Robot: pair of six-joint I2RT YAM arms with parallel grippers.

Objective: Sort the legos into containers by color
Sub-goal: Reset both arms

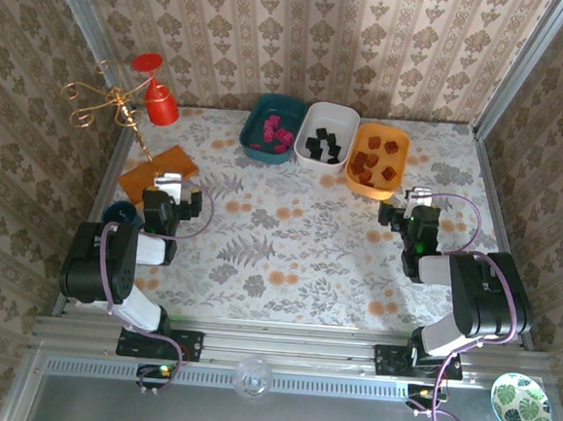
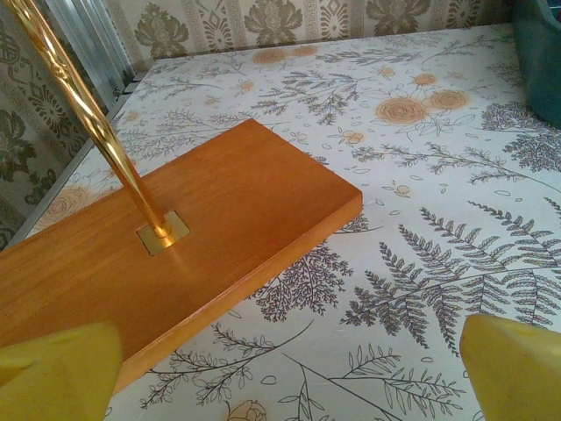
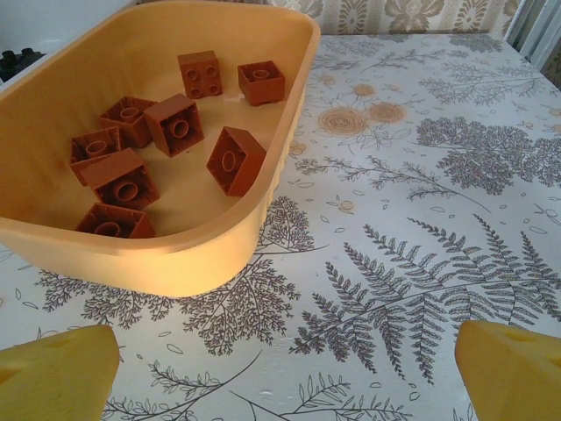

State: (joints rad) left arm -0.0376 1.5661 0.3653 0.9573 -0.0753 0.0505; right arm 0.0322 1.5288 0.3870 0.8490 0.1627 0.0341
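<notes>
Fern-printed worktop point(image 1: 287, 260) spreads under both arms. Left hand point(image 2: 280, 381) gapes, holding nothing, just beside the wooden slab point(image 2: 219, 202) and its gold rod point(image 2: 96, 132); a careless sweep could topple that stand. Right hand point(image 3: 280, 381), likewise released, faces the orange tray point(image 3: 175, 259); a bump might spill the brown legos point(image 3: 235, 160). Pink legos point(image 1: 276, 132) lie in the teal tray point(image 1: 255, 111), black legos point(image 1: 324, 143) in the white tray point(image 1: 336, 110).

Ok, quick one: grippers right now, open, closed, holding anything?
Left gripper: open, holding nothing.
Right gripper: open, holding nothing.

Legos point(image 1: 323, 144) in three adjacent trays point(image 1: 334, 107)
</notes>
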